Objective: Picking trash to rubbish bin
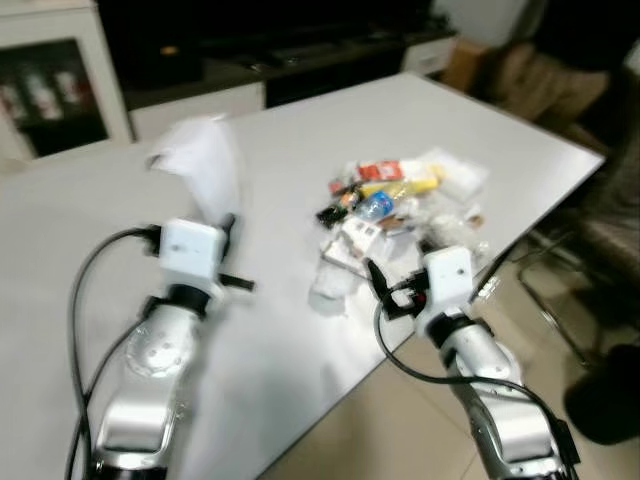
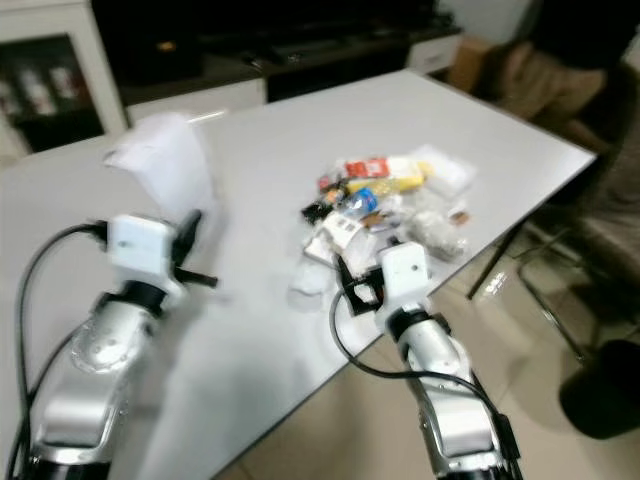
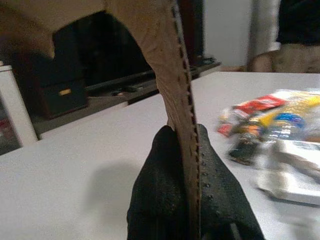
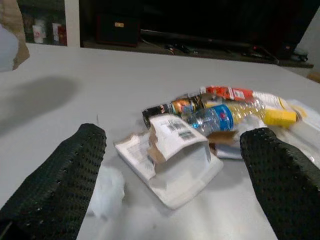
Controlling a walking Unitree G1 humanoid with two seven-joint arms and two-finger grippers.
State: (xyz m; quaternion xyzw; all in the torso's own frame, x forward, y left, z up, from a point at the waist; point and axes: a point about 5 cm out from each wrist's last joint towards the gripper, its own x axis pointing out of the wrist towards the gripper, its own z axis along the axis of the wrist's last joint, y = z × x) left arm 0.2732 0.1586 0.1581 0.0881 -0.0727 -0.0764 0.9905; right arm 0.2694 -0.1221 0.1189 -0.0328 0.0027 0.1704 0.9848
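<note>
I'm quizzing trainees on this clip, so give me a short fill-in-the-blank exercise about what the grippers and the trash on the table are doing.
1. The left gripper is shut on a ____ bag held above the table.
2. The right gripper has its fingers ____, pointing at the trash pile.
3. In the pile, the plastic bottle has a ____ cap.
4. The trash pile lies on the ____.

Missing words: paper; open; yellow; table

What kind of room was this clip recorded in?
Probably a home living or dining room. A large white table carries a trash pile, a dark TV-style console and a white cabinet stand behind it, and a chair sits beside it.
</note>
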